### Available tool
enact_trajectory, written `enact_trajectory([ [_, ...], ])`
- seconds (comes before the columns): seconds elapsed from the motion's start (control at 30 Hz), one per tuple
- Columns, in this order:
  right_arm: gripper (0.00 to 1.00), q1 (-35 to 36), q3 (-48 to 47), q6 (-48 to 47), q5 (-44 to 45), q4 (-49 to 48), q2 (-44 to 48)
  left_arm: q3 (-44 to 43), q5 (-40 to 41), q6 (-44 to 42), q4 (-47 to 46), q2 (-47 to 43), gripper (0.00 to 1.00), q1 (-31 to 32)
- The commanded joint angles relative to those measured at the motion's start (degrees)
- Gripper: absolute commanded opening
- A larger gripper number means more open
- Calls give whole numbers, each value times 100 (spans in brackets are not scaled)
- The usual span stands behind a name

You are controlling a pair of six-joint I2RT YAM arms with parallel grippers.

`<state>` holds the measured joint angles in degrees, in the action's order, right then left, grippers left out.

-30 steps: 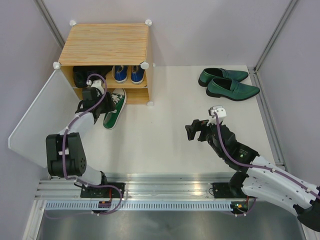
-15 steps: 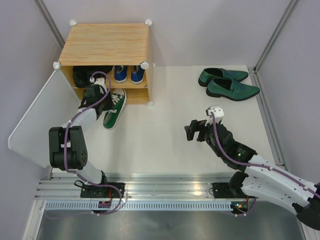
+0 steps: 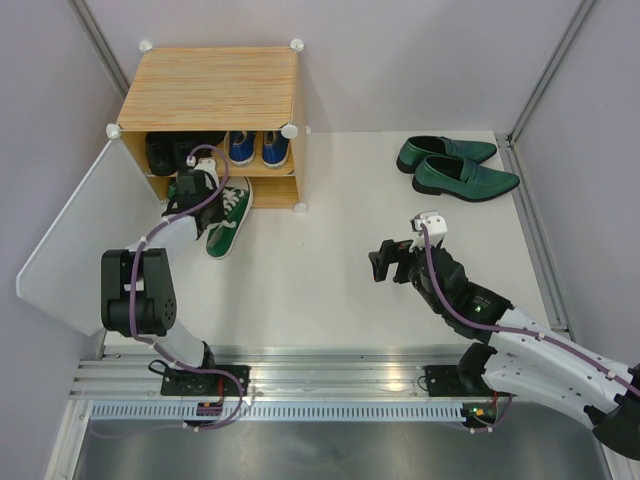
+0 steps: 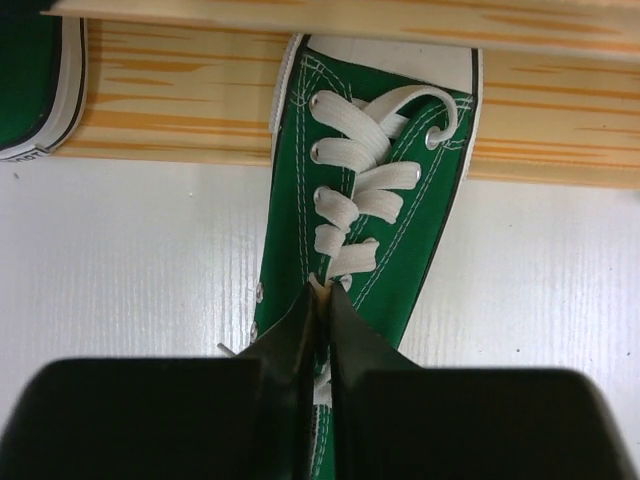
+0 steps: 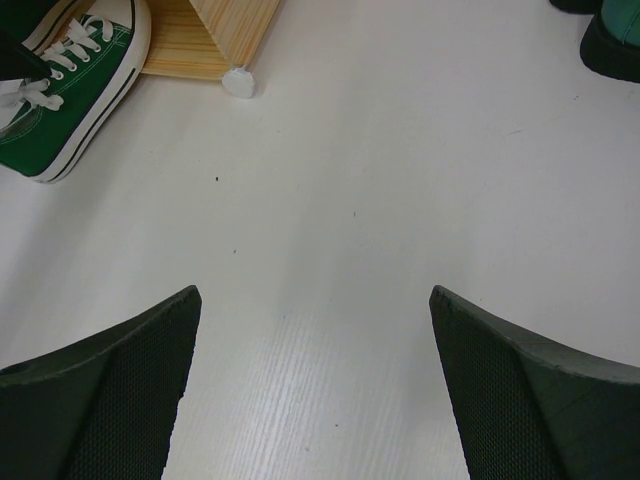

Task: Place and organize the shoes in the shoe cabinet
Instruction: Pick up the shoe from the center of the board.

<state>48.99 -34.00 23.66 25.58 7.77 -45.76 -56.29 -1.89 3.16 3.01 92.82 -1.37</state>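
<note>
Now the left fingers (image 4: 290,345), just narrowed, are pinching the green sneaker (image 4: 405,250) by its tongue before the shoe cabinet (image 3: 210,85), readying it for shelving; the right fingers (image 5: 110,390) are idling spread.

The left arm (image 3: 132,300) folds up from its base at the lower left, forearm reaching toward the upper left. The left gripper (image 4: 320,297) points down, fingers pinched almost together on the tongue of a green sneaker (image 4: 400,240). The right arm (image 3: 500,325) stretches from the lower right toward centre. The right gripper (image 3: 381,262) is spread wide and holds nothing.
</note>
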Motion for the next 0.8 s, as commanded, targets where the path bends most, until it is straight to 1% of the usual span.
enact_trajectory([
  [0.0,98,-13,-54,-90,34,-127,-12,-241,302,-184,16,44,2,40],
  [0.27,98,-13,-63,-98,17,-127,-56,-645,620,-307,121,-220,2,22],
  [0.4,98,-13,-63,-98,17,-127,-56,-795,734,-307,104,-211,2,5],
  [0.43,98,-13,-63,-107,17,-135,-65,-804,777,-472,69,-194,2,13],
  [0.5,98,-12,-72,-107,26,-127,-82,-804,1005,-474,-10,-150,2,14],
  [0.63,98,-4,-72,-107,26,-127,-117,-857,1164,-483,-72,-115,2,-13],
  [0.77,98,-4,-89,-107,26,-135,-179,-1014,1147,-527,-125,-27,2,-66],
])
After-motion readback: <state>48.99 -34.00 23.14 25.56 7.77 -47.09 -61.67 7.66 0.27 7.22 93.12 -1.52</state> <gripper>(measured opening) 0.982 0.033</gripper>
